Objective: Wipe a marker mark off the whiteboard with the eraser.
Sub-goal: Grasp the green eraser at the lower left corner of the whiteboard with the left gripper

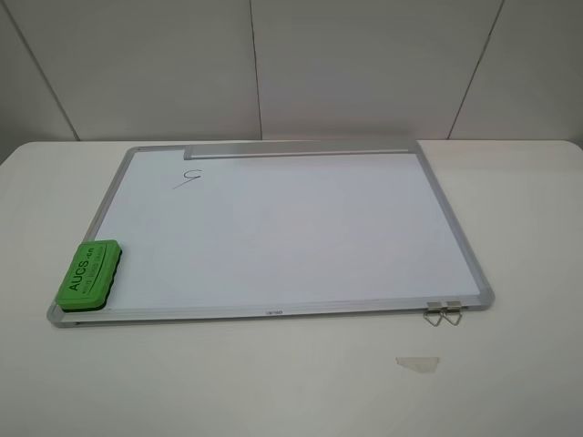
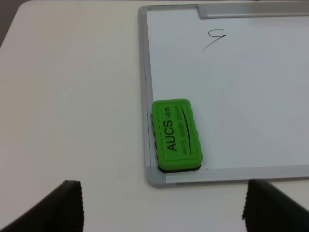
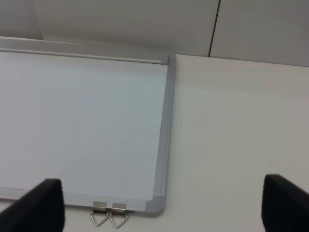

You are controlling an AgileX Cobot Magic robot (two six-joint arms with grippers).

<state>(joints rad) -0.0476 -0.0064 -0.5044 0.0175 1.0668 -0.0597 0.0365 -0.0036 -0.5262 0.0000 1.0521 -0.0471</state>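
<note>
The whiteboard [image 1: 291,238] lies flat on a white table, its grey tray strip [image 1: 255,149] along the far edge. The marker mark [image 1: 187,178], a thin dark "9" with a slanted tail, is near the board's far left corner. The green eraser [image 1: 88,275] rests on the board's near left corner, lettering up. Neither arm shows in the exterior high view. In the left wrist view my left gripper [image 2: 163,203] is open and empty, short of the eraser [image 2: 176,135], with the mark [image 2: 216,38] beyond. My right gripper [image 3: 161,195] is open and empty, short of the board's near right corner [image 3: 157,205].
Two small metal binder clips [image 1: 444,312] sit on the board's near edge by the right corner, also visible as binder clips [image 3: 109,213] in the right wrist view. A scrap of clear tape [image 1: 418,363] lies on the table [image 1: 510,382] in front of the board.
</note>
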